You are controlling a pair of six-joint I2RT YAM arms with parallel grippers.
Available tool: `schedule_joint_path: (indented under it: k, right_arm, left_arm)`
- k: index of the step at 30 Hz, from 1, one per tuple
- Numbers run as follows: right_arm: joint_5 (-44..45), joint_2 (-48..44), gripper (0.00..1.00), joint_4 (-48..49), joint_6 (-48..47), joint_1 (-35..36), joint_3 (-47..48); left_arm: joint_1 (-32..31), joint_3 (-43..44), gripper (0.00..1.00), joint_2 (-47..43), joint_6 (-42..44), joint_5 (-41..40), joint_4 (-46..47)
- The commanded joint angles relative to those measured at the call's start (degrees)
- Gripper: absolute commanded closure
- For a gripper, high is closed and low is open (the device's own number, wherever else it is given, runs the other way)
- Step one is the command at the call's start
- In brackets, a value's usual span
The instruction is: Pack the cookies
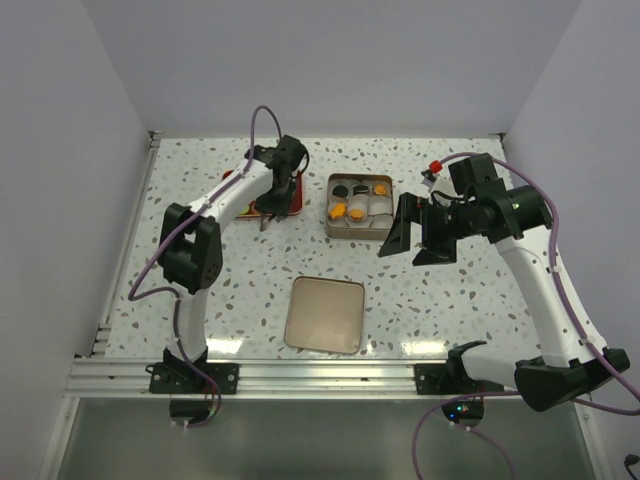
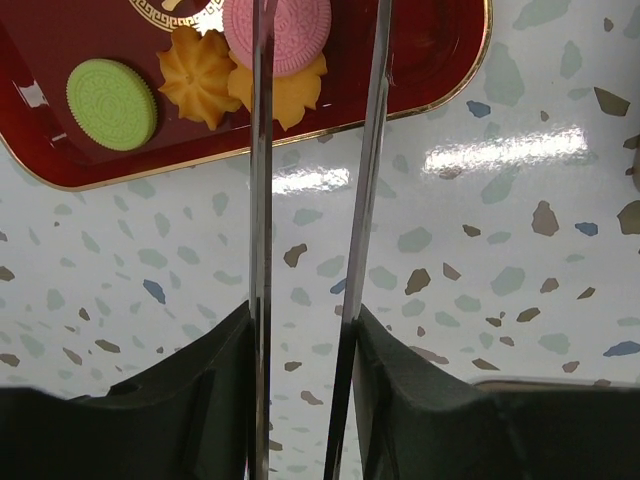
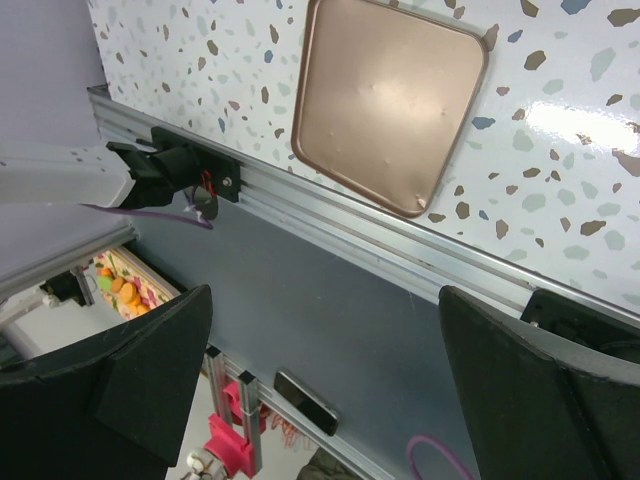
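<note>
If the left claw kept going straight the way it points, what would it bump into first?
Probably the pink cookie on the red tray, right ahead between the left gripper's blades; depth is unclear.

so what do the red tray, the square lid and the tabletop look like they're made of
red tray: glossy lacquered plastic or metal, going by sharp reflections and gilt rim. square lid: probably thin metal, satin coppery sheen, small dents. tabletop: terrazzo-look, speckled, glossy glare; stone or laminate unclear.
</note>
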Motion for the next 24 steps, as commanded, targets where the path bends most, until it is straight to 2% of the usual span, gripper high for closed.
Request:
schedule_joint_path:
  k: [1,5,11,16,24]
  right_arm:
    - [0.37,0.51,0.01,0.24,-0.77,0.33,0.69]
    - [0.37,0.60,0.01,0.24,-0.77,0.33,0.69]
    - [0.37,0.69,0.01,0.24,-0.77,0.33,0.78]
    - [0.37,0.60,0.01,0.24,-0.77,0.24,0.87]
    - [0.28,0.51,0.01,0.33,-0.77,0.33,0.96]
  left_arm:
    - [-0.11,2.36,0.58,0.59,0.87,-1.65,-1.25]
    - [-0.11,2.72,0.64,0.77,0.79,-1.82,-1.25]
    - [-0.11,6.49,0.65,0.59,0.79,-2.53,-2.83]
    - [-0.11,13.08,0.65,0.24,0.35,-2.35,-5.47]
    - [-1.86,15.28,0.68,-3.18,-1.24,0.19,-4.69]
